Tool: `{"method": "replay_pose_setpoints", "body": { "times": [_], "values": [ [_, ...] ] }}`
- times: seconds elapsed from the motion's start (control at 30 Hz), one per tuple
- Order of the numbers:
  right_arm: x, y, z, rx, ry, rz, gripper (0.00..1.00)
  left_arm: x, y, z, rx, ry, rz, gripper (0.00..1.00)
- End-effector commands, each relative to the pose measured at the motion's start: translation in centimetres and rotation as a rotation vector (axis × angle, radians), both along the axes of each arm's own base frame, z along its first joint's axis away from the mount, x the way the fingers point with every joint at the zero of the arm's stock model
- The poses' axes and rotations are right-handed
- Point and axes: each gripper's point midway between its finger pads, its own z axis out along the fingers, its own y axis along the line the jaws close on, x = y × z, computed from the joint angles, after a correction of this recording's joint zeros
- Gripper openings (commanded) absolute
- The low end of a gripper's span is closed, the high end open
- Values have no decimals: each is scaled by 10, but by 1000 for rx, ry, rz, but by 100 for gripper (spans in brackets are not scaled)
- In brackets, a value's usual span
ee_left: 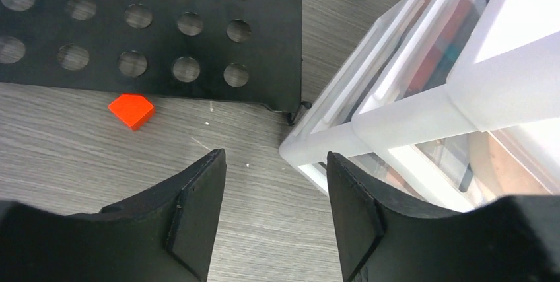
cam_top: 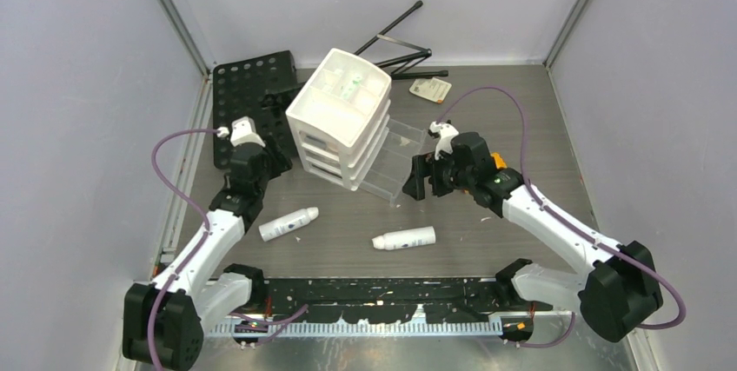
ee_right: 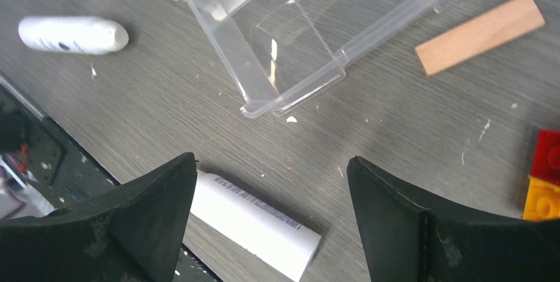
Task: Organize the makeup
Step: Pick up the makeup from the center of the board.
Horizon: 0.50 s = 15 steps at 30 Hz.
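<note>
The right pincer hangs low over the bench with its jaws wide apart and nothing between them. Just under its left finger lies a white bottle, label and barcode up. Ahead of it the clear bottom drawer of the white organizer stands pulled out and looks empty. A tan wooden block rests beside the drawer, and a red-and-yellow block sits at the right edge of that view.

The left pincer is also parted, about halfway, gripping nothing. It hovers near the organizer's left corner, with a perforated black plate and a small orange-red block beyond it.

From above, a second white bottle lies on the bench near the left arm, well apart from the first. Small items show in the organizer's top tray, and coloured shapes show through the upper drawer fronts, so part of the makeup seems stowed. What they are I cannot tell. By my reading the job is well along, with two bottles left to go in, likely into the open drawer, which then needs closing
</note>
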Motion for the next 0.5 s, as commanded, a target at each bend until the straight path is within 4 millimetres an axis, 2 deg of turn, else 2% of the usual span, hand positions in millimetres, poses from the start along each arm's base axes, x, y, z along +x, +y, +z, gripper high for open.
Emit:
{"method": "replay_pose_setpoints", "body": {
  "times": [0.0, 0.13, 0.27, 0.37, 0.47],
  "values": [
    [3, 22, 22, -38, -168, 172, 88, 10, -11, 13, -56, -65, -14, 61],
    [-23, 33, 17, -125, -234, 368, 90, 10, -23, 7, -68, -38, -55, 65],
    [-40, 35, 6, -181, -284, 476, 90, 7, -18, 10, -65, -43, -26, 72],
    [-61, 32, -1, -214, -276, 598, 90, 6, -23, 13, -88, -62, -42, 73],
    [-78, 31, 0, -267, -273, 704, 90, 5, -26, 11, -88, -60, -52, 73]
  ]
}}
